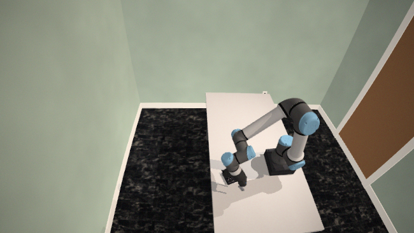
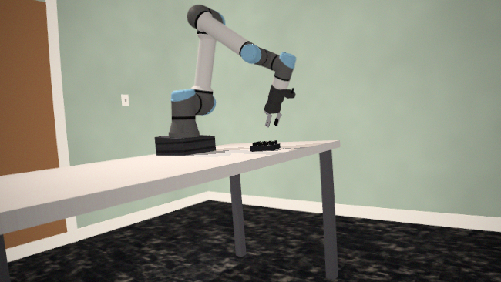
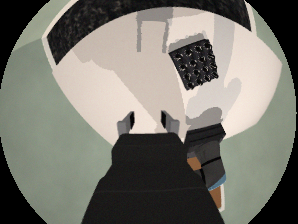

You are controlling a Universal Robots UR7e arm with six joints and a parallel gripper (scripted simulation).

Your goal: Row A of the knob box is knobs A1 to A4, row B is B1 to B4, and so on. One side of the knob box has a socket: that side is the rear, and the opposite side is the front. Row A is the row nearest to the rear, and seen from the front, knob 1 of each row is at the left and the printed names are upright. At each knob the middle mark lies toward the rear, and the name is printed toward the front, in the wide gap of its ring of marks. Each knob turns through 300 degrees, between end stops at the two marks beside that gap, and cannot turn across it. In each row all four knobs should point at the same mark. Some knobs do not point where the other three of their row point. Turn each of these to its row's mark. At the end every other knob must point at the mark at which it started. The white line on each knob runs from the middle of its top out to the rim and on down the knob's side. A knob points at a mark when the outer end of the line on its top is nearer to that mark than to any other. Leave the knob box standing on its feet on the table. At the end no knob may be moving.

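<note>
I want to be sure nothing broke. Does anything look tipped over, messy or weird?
Nothing stands out. The knob box sits flat on the table, near its edge. The gripper hangs open above it, holding nothing. The knobs are too small here to tell where they point.

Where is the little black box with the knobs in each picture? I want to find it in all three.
Top: the knob box peeks out at the table's left edge, mostly hidden under the wrist.
Exterior: it sits near the table's far end, below the open gripper.
Wrist: it is upper right of centre, a dark tilted square.
Shared landmark: the white table, on which it stands in every view.
</note>
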